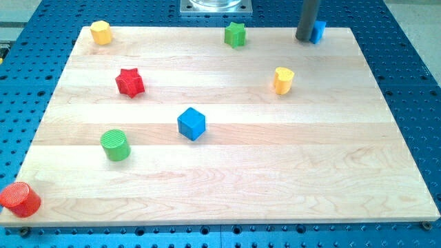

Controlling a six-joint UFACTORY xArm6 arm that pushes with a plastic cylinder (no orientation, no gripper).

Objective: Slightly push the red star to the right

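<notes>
The red star (pixel 129 82) lies on the wooden board (pixel 227 179) at the view's upper left. My tip (pixel 304 38) is at the board's top edge on the view's right, far to the right of the red star and touching or just beside a blue block (pixel 318 31) that the rod partly hides.
A yellow block (pixel 101 32) sits at the top left corner, a green star (pixel 235 34) at top centre, a yellow block (pixel 282 80) right of centre, a blue cube (pixel 191 123) in the middle, a green cylinder (pixel 116 145) lower left, a red cylinder (pixel 20 200) at the bottom left corner.
</notes>
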